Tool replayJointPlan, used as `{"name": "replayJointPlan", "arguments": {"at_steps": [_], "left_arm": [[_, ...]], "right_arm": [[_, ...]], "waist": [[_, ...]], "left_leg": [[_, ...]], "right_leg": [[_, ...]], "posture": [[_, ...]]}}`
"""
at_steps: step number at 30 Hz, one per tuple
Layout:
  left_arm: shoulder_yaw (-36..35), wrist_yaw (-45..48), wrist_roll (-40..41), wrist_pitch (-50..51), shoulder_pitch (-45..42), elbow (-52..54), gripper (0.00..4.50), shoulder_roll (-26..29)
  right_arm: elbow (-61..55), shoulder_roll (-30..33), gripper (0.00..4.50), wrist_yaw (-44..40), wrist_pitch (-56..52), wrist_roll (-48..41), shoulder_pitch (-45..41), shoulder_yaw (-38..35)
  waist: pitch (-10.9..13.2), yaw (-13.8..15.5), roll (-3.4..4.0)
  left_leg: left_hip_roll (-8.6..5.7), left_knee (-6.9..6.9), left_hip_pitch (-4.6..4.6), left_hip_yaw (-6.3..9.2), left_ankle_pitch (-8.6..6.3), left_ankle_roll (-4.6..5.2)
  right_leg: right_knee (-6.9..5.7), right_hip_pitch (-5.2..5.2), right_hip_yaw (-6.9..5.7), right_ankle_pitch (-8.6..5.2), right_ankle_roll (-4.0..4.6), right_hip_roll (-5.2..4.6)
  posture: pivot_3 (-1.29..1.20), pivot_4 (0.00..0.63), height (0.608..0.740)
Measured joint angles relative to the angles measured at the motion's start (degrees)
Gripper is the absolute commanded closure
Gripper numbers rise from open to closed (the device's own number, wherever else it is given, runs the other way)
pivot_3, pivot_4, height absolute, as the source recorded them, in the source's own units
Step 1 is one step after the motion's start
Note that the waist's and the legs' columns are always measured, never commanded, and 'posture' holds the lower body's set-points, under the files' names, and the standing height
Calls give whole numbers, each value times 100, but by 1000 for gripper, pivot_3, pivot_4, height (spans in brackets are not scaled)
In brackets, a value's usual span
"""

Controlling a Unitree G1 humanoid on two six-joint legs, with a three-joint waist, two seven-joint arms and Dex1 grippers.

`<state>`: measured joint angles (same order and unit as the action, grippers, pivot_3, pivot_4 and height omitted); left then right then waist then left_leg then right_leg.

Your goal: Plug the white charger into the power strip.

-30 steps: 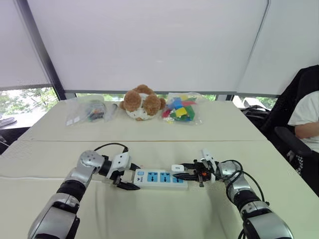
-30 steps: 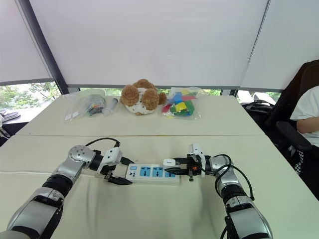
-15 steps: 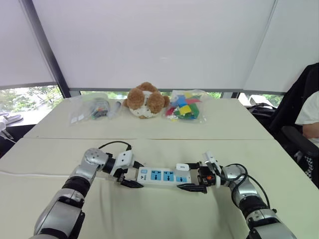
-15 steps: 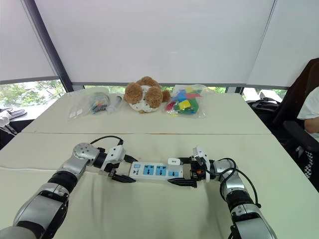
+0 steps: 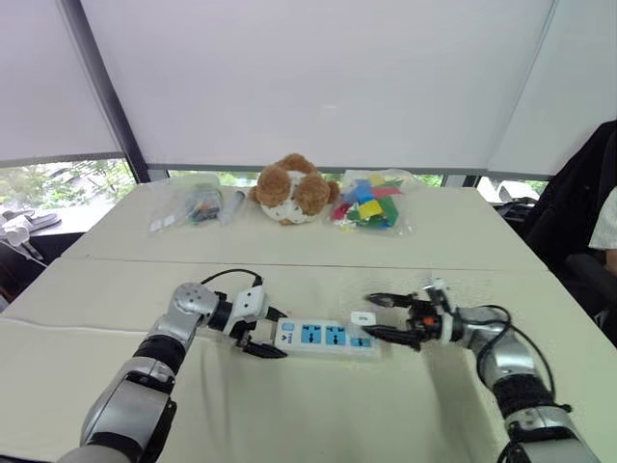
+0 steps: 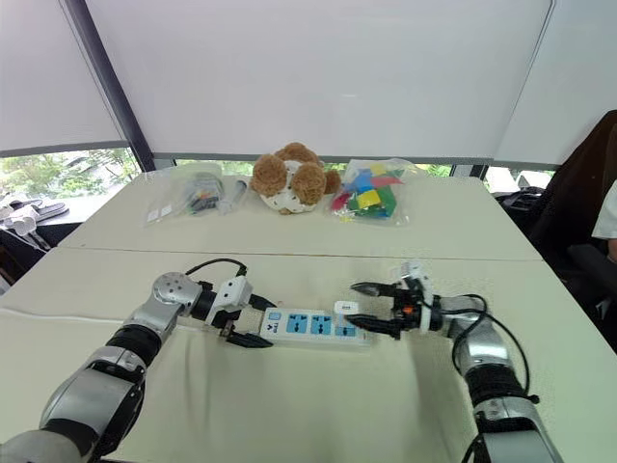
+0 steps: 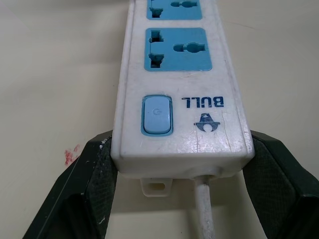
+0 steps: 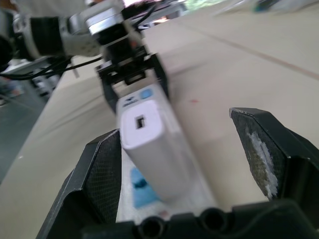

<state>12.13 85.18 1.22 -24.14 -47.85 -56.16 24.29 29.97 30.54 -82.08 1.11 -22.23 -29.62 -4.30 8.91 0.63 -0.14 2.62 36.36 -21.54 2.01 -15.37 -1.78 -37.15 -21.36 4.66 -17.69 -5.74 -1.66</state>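
Observation:
A white power strip [image 5: 323,337] with blue sockets lies on the cream table [image 5: 289,415]. My left gripper [image 5: 262,340] is shut on its switch end; in the left wrist view both fingers [image 7: 94,169] press the strip [image 7: 179,99] by its cord. The white charger [image 5: 361,317] stands on the strip's right end. My right gripper [image 5: 370,315] is open around it. In the right wrist view the charger [image 8: 149,144] sits close to one finger [image 8: 102,179], with a wide gap to the other.
At the table's far side are a brown teddy bear [image 5: 294,190], a bag of coloured blocks [image 5: 371,203] and a clear bag of small items [image 5: 193,207]. A person in white [image 5: 607,222] sits in a black chair at the right edge.
My right gripper has opened wide and drawn back a little to the right, leaving the charger standing on the strip. The left gripper keeps its hold. The camera has shifted.

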Motion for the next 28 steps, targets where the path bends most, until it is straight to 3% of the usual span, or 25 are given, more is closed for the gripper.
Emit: {"name": "replayJointPlan", "arguments": {"at_steps": [4,7,15,18,24,28], "left_arm": [[-19,-41,14,11,-14,-44,1517,1],[-193,-253,80,245,15,-118,83,-1],[-462,-558,260,815,364,416,35,63],[-546,-685,427,1463,880,1495,35,370],[-1526,-1059,1536,4180,2336,4574,35,1645],[-2451,-2034,2160,5223,2679,5204,35,1553]], "right_arm": [[-1092,611,758,107,-424,-231,906,-349],[-1575,1086,705,209,-614,-290,1579,-648],[-2426,1835,705,518,-1384,-634,2503,-1413],[-2949,1975,705,813,-2034,-869,2837,-1596],[-3383,2238,705,1231,-3512,-1753,3172,-2438],[-3481,2190,705,1686,-4050,-2090,3061,-2629]], "waist": [[5,4,-1],[34,-37,-10],[115,-258,-59],[116,-304,-55],[152,-303,-41],[171,-237,-43]], "left_leg": [[0,-7,-1,0,0,0],[1,-5,0,0,0,0],[8,-23,-36,2,2,-3],[13,-22,-91,5,8,-12],[20,-28,-89,1,10,-16],[15,-12,-88,2,13,-20]], "right_leg": [[5,-2,0,-2,3,0],[2,-6,2,-4,14,3],[-6,-50,2,15,-23,10],[-25,-114,2,15,-23,13],[-20,-113,0,13,-19,8],[-13,-100,-2,13,-14,3]], "posture": [[0,150,739],[0,150,739],[0,150,739],[0,150,739],[0,150,739],[0,150,739]]}}
